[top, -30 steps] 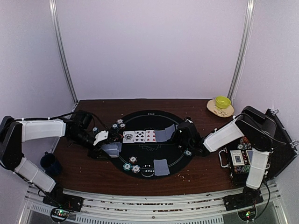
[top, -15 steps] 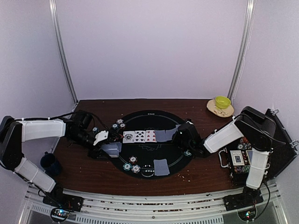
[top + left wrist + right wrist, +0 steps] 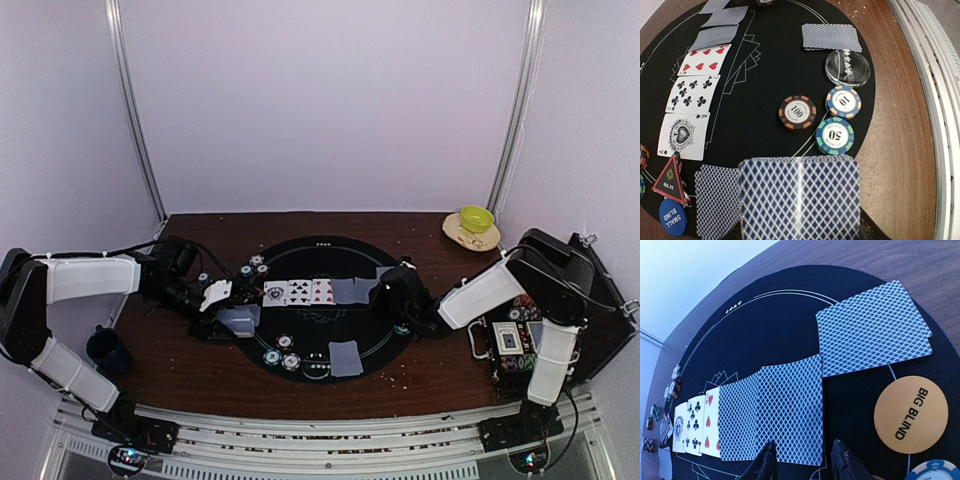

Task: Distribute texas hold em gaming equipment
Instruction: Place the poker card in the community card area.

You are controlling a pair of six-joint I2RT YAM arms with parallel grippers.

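Note:
On the round black mat point(image 3: 320, 250) three face-up cards point(image 3: 297, 291) lie in a row, with two face-down cards point(image 3: 790, 412) continuing it to the right. My right gripper point(image 3: 805, 462) stands open just over the near right corner of the last face-down card, not touching it. The left gripper point(image 3: 222, 300) is shut on the blue-backed deck point(image 3: 800, 197), which hides its fingers. In the left wrist view there are poker chips point(image 3: 797, 112), a clear disc point(image 3: 847, 67), a red triangle marker point(image 3: 671, 173) and a blue button point(image 3: 673, 216). An orange button point(image 3: 910, 411) lies right of my right fingers.
Face-down pairs lie at the mat's near edge point(image 3: 345, 357) and its right side point(image 3: 872, 335). A yellow-green bowl point(image 3: 477, 217) stands at the back right, a dark blue mug point(image 3: 107, 348) at the left. An open chip case point(image 3: 510, 340) sits at the right.
My right gripper has opened and let go of the face-down card at the row's right end, drawing back slightly to the right. The left arm and deck have stayed put.

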